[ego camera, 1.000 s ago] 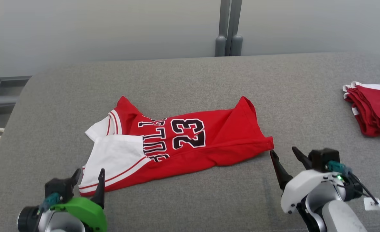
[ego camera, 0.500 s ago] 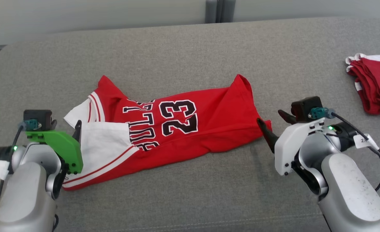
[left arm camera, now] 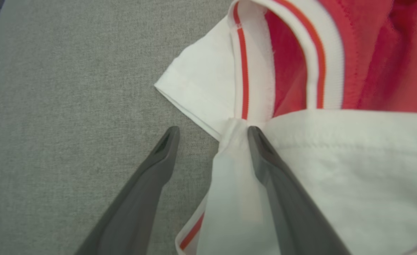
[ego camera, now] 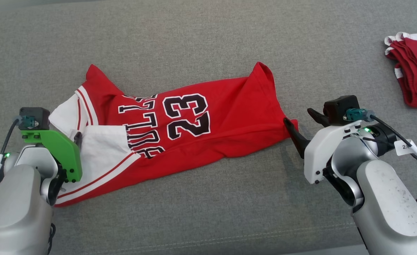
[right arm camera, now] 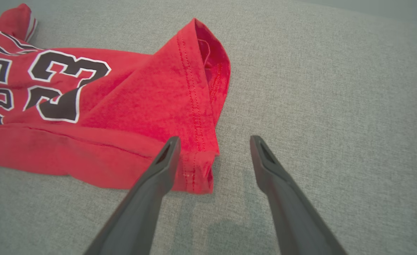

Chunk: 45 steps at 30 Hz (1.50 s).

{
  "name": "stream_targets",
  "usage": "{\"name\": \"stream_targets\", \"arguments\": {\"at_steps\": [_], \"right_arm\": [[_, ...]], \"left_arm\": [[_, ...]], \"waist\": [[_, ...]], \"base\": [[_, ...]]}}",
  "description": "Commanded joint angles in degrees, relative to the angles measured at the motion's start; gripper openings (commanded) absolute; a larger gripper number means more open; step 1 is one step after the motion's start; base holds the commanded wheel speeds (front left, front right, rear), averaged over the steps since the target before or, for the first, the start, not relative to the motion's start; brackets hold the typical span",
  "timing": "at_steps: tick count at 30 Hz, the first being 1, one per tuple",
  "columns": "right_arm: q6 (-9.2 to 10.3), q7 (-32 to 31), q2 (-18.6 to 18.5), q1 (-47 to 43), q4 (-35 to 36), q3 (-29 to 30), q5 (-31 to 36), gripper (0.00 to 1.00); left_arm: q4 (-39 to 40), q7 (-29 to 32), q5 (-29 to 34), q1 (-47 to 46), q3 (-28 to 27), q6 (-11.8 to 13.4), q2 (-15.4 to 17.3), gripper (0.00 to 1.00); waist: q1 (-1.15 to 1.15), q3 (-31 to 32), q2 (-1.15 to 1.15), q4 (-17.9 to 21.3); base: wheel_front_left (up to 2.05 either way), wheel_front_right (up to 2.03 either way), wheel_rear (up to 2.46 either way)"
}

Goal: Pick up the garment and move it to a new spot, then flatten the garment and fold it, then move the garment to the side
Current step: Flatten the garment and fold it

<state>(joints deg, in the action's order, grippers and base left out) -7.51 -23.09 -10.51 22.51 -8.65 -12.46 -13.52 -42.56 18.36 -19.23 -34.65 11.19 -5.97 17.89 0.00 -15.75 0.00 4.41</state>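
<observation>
One garment [ego camera: 208,134]; left tool [left arm camera: 212,130], right tool [ego camera: 297,116]

Folded red-white garment pile [ego camera: 414,69] at far right edge of grey fabric surface [ego camera: 194,39]

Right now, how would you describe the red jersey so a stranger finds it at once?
On the wide grey fabric surface, look at the middle. A crumpled red jersey with white sleeves lies there. Unlike the folded red and white cloth pile at the right edge, it shows a black number 23.
</observation>
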Motion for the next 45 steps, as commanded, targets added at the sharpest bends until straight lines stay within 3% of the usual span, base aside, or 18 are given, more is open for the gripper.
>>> {"name": "stream_targets", "arguments": {"at_steps": [1,4,6,8,13,21,37,38,39,40,42,43,45], "right_arm": [[0.05,0.4,0.1,0.1,0.1,0.4,0.2,1.00],[0.05,0.4,0.2,0.0,0.2,0.7,0.4,1.00],[0.05,0.5,0.3,-0.2,0.3,0.9,0.5,1.00],[0.05,0.5,0.3,-0.3,0.4,1.1,0.6,1.00],[0.05,0.6,0.8,-1.8,1.1,2.4,1.0,1.00],[0.04,1.0,2.8,-6.5,3.4,6.0,2.1,1.00],[0.04,-0.6,3.1,-6.2,2.4,3.0,1.0,1.00],[0.04,-0.6,3.0,-6.0,2.0,2.7,0.9,0.93],[0.04,-0.5,2.9,-5.7,1.7,2.6,0.9,0.71],[0.04,-0.4,2.7,-5.5,1.4,2.4,0.9,0.38],[0.04,-0.4,2.7,-5.2,0.7,2.3,0.7,0.11],[0.04,-0.3,2.7,-5.1,0.5,2.3,0.6,0.00],[0.04,-0.1,2.8,-4.8,0.2,2.5,0.5,0.00]], "left_arm": [[-0.6,-0.1,-0.8,-1.1,-0.2,0.2,0.1,0.98],[-0.7,-0.2,-0.8,-1.1,0.4,0.3,-0.4,0.91],[-0.5,-0.6,-0.8,-1.3,0.8,0.0,-0.5,0.51],[-0.6,-0.9,-0.9,-1.4,1.0,-0.1,-0.7,0.45],[-1.3,-1.6,-1.3,-1.6,1.4,-0.1,-1.2,0.00],[-2.6,-4.6,-1.1,-1.7,2.1,0.9,-2.5,0.00],[-5.0,-7.9,-1.7,-3.3,3.1,0.7,-2.7,0.00],[-5.1,-8.1,-1.7,-3.4,3.2,0.7,-2.7,0.00],[-5.1,-8.4,-1.7,-3.6,3.3,0.7,-2.8,0.00],[-5.1,-8.5,-1.8,-3.7,3.4,0.7,-3.0,0.00],[-5.3,-8.7,-1.9,-3.8,3.6,0.8,-3.3,0.00],[-5.4,-8.8,-1.9,-3.8,3.7,0.8,-3.3,0.00],[-5.4,-9.3,-2.1,-3.9,3.6,0.9,-3.4,0.00]], "waist": [[0.00,-0.5,0.00,0.0],[0.00,-0.8,0.00,-0.1],[0.00,-1.0,0.00,-0.1],[0.00,-1.1,0.00,-0.1],[0.00,-1.4,0.00,-0.4],[0.00,-0.3,0.00,-1.0],[0.00,0.4,0.00,-0.7],[0.00,0.4,0.00,-0.7],[0.00,0.4,0.00,-0.7],[0.00,0.3,0.00,-0.8],[0.00,0.3,0.00,-0.9],[0.00,0.4,0.00,-1.0],[0.00,0.5,0.00,-1.0]], "base": [[0.00,0.00,0.00],[0.00,0.00,0.00],[0.00,0.00,0.00],[0.00,0.00,0.00],[0.00,0.00,0.00],[0.00,0.00,0.00],[0.00,0.00,0.00],[0.00,0.00,0.00],[0.00,0.00,0.00],[0.00,0.00,0.00],[0.00,0.00,0.00],[0.00,0.00,0.00],[0.00,0.00,0.00]]}}
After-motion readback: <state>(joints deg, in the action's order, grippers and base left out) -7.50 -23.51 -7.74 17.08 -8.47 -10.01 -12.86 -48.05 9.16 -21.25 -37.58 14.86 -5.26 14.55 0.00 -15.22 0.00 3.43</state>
